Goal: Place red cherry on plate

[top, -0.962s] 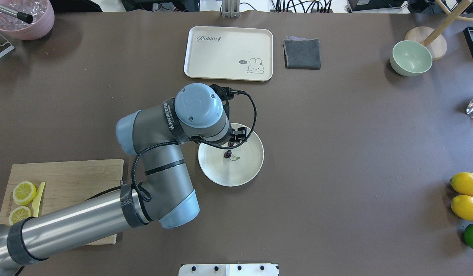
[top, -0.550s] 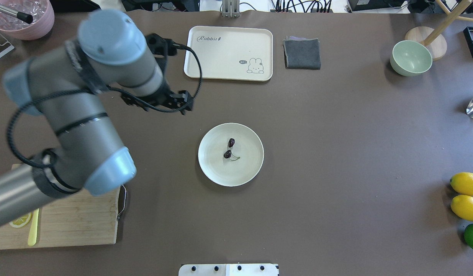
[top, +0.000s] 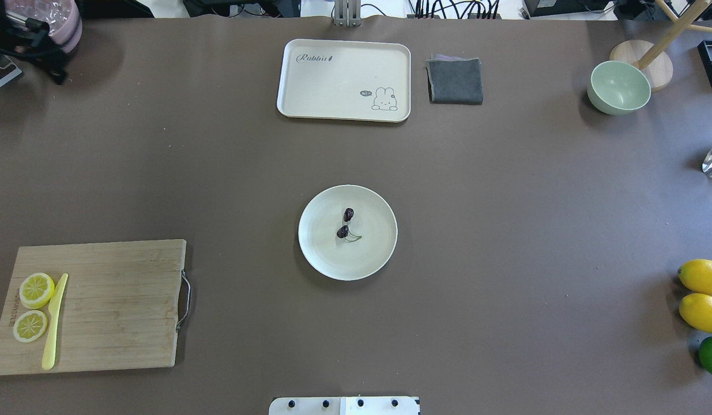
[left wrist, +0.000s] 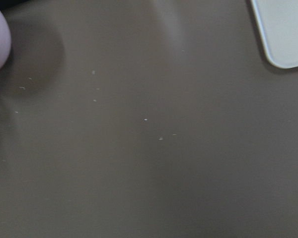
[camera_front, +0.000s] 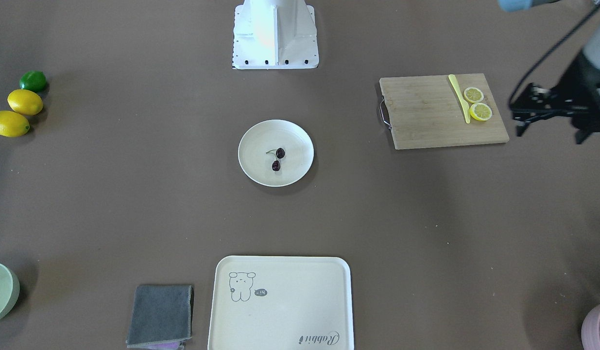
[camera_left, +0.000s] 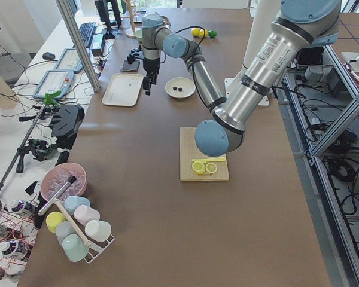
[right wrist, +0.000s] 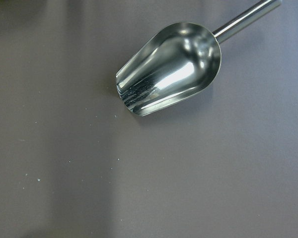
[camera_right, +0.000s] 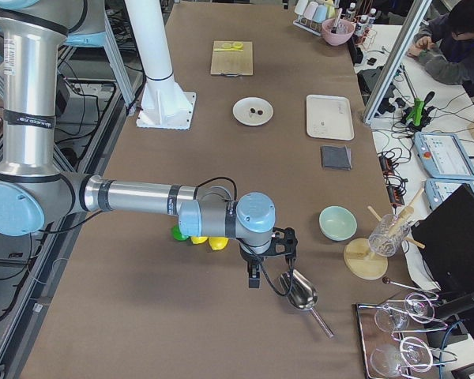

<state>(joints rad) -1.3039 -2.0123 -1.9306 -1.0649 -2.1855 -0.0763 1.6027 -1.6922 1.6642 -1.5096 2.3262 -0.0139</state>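
The red cherry [top: 345,223], a dark pair on a thin green stem, lies near the middle of the round cream plate [top: 367,259] at the table's centre. It also shows on the plate [camera_front: 253,170] in the front-facing view as red cherry [camera_front: 278,158]. My left gripper [camera_front: 548,132] hangs far off at the table's left edge beyond the cutting board, open and empty. My right gripper [camera_right: 257,275] hovers over a metal scoop [right wrist: 169,67] at the table's right end. The right view shows its fingers are open.
A cream tray [top: 344,79] and grey cloth [top: 455,80] lie at the far side. A cutting board [top: 113,305] with lemon slices [top: 36,289] is front left. A green bowl [top: 618,87], lemons [top: 701,276] and a lime sit right. A pink bowl [top: 67,29] is far left.
My left arm has pulled away from the plate, up and to the far left corner by the pink bowl. The red cherry stays where it was, lying free on the plate.
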